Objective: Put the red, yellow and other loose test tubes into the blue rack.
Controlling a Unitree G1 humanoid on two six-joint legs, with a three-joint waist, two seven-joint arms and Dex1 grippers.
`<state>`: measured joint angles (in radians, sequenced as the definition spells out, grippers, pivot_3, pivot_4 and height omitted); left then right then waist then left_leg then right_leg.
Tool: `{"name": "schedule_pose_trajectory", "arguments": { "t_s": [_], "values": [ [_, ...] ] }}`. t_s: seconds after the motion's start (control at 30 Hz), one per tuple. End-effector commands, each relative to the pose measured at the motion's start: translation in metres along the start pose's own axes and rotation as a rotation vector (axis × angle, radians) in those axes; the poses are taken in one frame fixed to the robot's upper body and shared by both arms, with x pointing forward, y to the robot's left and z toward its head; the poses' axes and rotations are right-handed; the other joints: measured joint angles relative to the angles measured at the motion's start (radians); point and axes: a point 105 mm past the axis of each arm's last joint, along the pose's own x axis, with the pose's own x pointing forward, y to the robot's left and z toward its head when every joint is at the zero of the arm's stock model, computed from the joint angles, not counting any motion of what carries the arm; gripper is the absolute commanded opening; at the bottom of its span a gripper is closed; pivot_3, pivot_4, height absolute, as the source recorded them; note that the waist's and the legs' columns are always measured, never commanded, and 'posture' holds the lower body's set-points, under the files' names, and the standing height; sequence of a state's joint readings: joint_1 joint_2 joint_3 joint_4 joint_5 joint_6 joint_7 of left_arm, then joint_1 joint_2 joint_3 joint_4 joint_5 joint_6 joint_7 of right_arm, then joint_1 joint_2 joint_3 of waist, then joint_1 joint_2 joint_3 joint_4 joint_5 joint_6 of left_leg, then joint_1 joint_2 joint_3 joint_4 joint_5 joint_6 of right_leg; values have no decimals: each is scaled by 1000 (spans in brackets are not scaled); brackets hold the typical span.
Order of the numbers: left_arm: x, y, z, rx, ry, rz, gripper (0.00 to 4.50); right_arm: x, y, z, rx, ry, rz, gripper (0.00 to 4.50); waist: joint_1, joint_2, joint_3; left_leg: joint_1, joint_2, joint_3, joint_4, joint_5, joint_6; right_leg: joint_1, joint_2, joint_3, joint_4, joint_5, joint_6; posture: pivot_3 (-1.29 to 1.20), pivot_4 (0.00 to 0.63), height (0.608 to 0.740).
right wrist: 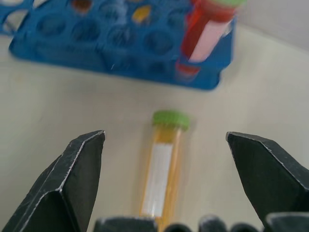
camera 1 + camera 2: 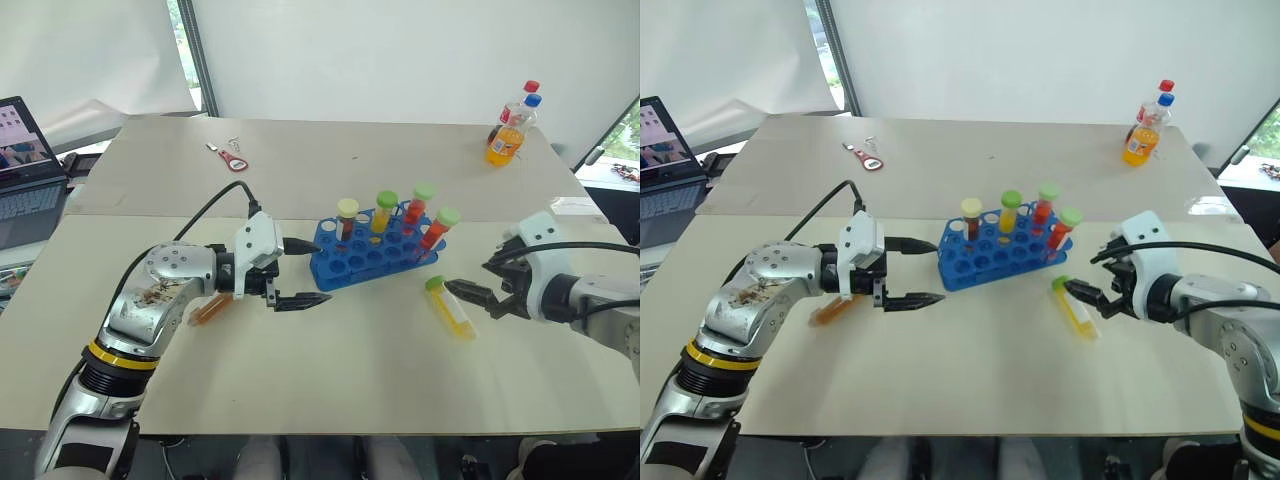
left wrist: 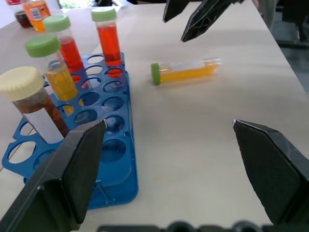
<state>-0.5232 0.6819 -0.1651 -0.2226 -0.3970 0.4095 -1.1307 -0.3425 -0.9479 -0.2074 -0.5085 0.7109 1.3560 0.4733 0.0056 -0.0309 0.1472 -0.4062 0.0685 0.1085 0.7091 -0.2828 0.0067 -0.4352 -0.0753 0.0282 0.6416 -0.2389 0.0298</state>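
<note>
The right tool (image 2: 472, 296) stands apart, empty, just short of a yellow tube (image 2: 449, 308) lying on the counter (image 2: 350, 370) beside the blue rack (image 2: 375, 252), which holds four capped tubes. The left tool (image 2: 305, 272) gapes empty beside the rack.

— What do we see around us?
— A pale wooden table (image 2: 300, 380), a second one (image 2: 380, 165) butted against its far edge, and white sheeting (image 2: 400, 50) hung behind.
— And at the sides?
— A laptop (image 2: 25, 165) on our left (screen lit), and daylight with greenery through a gap (image 2: 185, 40) in the sheeting.
</note>
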Motion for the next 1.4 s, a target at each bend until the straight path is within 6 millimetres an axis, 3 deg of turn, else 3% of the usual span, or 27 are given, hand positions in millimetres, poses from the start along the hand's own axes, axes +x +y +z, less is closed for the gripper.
{"name": "schedule_pose_trajectory", "arguments": {
  "t_s": [0.03, 0.17, 0.5, 0.83, 0.9, 1.07, 1.13, 1.23, 1.4],
  "values": [
    [1, -17, 9, 70, 2, -103, 4500, 6, -10, -8, 42, 138, -10, 4443, -2, 0, 0, 0, 0, 0, 0, 0, 0, 0, 0, 1, 0, 0, 0, 0, 150, 740],
    [3, -30, 14, 91, 1, -175, 4500, 18, -15, -12, 41, 236, 12, 4443, -2, 0, 0, -1, -1, 1, 0, 0, 1, -1, 0, 3, -1, 0, 1, 0, 150, 740],
    [10, -39, 13, 127, 19, -195, 4500, 45, -21, -15, -38, 384, 79, 4443, 0, 0, 0, -1, -1, 1, 0, -1, 2, -1, 2, 7, -1, 0, 2, 0, 150, 740],
    [14, -38, 12, 126, 20, -170, 4500, 46, -16, -20, -55, 443, 137, 1201, 4, 0, 0, -1, -1, 2, 0, -1, 2, -2, 2, 7, 0, 0, 2, 0, 150, 740],
    [14, -37, 12, 117, 15, -165, 4500, 44, -16, -17, -45, 429, 134, 977, 4, 0, 0, -1, -1, 2, 0, -1, 2, -2, 2, 7, 0, 0, 2, 0, 150, 740],
    [8, -26, 13, 70, 1, -121, 4500, 25, -7, 4, -63, 290, 178, 977, 7, 0, 0, -1, -1, 2, 0, -1, 2, -2, 2, 7, 0, 0, 2, 0, 150, 740],
    [5, -19, 16, 38, -21, -85, 4500, 16, 2, 19, -110, 158, 206, 977, 9, 0, 0, -2, -1, 1, 0, -1, 2, -2, 2, 7, 0, 0, 2, 0, 150, 740],
    [2, -10, 20, 5, -49, -36, 4500, 5, 24, 46, -133, -185, 262, 977, 8, -2, -1, -2, -1, 0, 1, -1, 2, -2, 2, 7, 0, 0, 2, 0, 150, 740],
    [-3, -5, 16, -29, -56, -1, 4500, 5, 55, 52, -137, -444, 244, 977, 6, -2, -1, -2, -1, -2, 2, -1, 2, -1, 5, 9, 1, 0, 3, 0, 150, 740]
  ]
}}
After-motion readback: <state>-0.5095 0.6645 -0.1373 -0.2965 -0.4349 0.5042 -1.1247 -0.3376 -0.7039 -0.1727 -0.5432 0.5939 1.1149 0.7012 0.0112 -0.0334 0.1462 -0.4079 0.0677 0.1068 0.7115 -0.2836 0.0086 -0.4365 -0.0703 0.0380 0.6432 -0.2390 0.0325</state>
